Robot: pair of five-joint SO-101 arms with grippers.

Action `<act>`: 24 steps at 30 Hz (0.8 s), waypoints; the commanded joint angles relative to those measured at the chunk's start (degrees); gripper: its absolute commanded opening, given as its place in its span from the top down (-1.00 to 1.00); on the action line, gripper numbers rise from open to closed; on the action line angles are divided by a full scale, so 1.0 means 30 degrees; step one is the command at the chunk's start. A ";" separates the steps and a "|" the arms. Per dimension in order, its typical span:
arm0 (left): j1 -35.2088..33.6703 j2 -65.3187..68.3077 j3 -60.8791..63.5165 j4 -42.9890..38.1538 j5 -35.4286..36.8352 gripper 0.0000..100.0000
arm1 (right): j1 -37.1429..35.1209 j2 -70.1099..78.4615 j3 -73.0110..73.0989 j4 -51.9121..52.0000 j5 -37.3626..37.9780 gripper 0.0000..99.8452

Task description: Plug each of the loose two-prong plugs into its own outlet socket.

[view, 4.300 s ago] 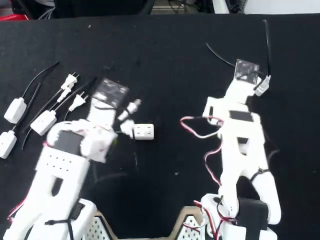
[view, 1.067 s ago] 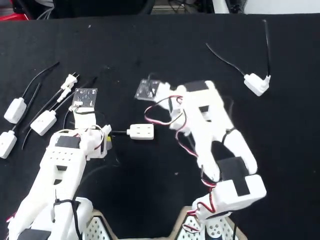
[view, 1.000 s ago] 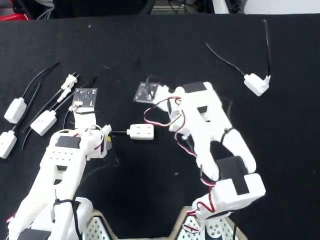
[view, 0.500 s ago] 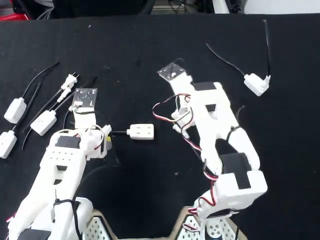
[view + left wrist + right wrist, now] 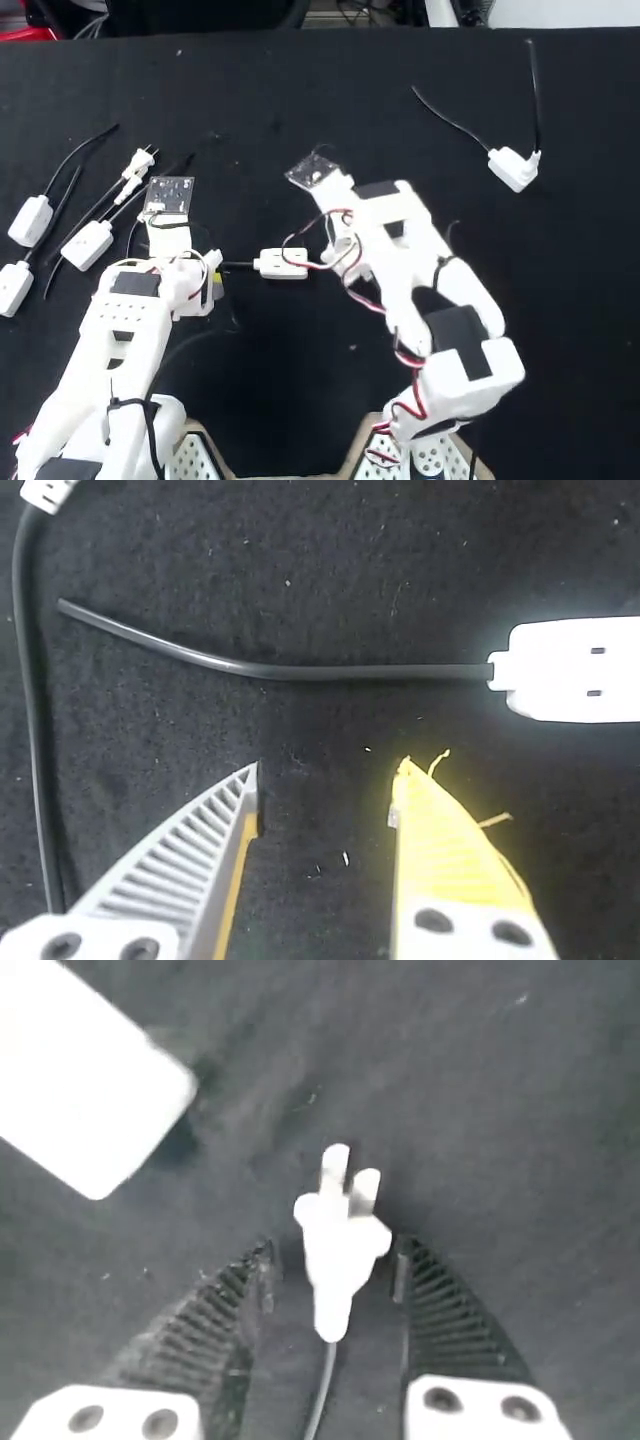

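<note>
Now we've got the right gripper (image 5: 332, 1248) straddling the plug (image 5: 338, 1228), fingers apart on either side, close to the outlet socket (image 5: 85, 1090) on the counter (image 5: 500, 1080); the left gripper (image 5: 330, 770), fingers spread too, hovers by the black cable (image 5: 300, 669).

No text, label, brand, number or sign could be read in any of the views.
</note>
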 commanded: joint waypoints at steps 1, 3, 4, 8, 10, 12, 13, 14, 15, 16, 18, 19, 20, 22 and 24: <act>-0.0132 -0.0498 -0.0161 -0.0205 0.0176 0.57 | -0.0234 -0.1861 0.1128 -0.1143 -0.0088 0.64; -0.0103 -0.0498 -0.0161 -0.0205 0.0176 0.57 | 0.0147 -0.2330 0.1656 -0.1465 -0.0059 0.68; -0.0132 -0.0498 -0.0161 -0.0205 0.0176 0.57 | 0.0322 -0.2623 0.1714 -0.1553 -0.0059 0.75; -0.0161 -0.0498 -0.0161 -0.0205 0.0176 0.57 | 0.1465 -0.4147 0.1773 -0.1377 -0.0205 0.96; -0.0161 -0.0498 -0.0132 -0.0205 0.0176 0.57 | 0.2198 -0.5201 0.1861 -0.1348 -0.0205 0.98; -0.0161 -0.0498 -0.0132 -0.0205 0.0176 0.57 | 0.3106 -0.6286 0.2125 -0.0996 -0.0029 0.98; -0.0161 -0.0498 -0.0132 -0.0205 0.0176 0.57 | 0.3516 -0.6755 0.2242 -0.0645 0.0029 0.98; -0.0161 -0.0498 -0.0132 -0.0205 0.0176 0.57 | 0.3839 -0.7165 0.2447 -0.0293 0.0440 0.98; -0.0161 -0.0498 -0.0132 -0.0205 0.0176 0.57 | 0.4044 -0.7546 0.2711 0.0059 0.1172 0.98; -0.0161 -0.0498 -0.0132 -0.0205 0.0176 0.57 | 0.4073 -0.7751 0.3121 0.0322 0.2110 0.98; -0.0044 -0.0498 -0.0161 -0.0205 0.0176 0.57 | 0.3927 -0.7810 0.4147 0.0352 0.4132 0.98; -0.0015 -0.0498 -0.0161 -0.0205 0.0176 0.57 | 0.3634 -0.7780 0.4733 0.0000 0.5040 0.98; 0.0015 -0.0498 -0.0161 -0.0205 0.0176 0.57 | 0.3429 -0.7810 0.5348 -0.0557 0.5714 0.98; -0.0044 -0.0498 -0.0161 -0.0205 0.0176 0.57 | 0.3018 -0.7810 0.6374 -0.1963 0.6125 0.98; -0.0161 -0.0498 -0.0132 -0.0205 0.0176 0.57 | 0.2227 -0.7810 0.7194 -0.3311 0.5773 0.98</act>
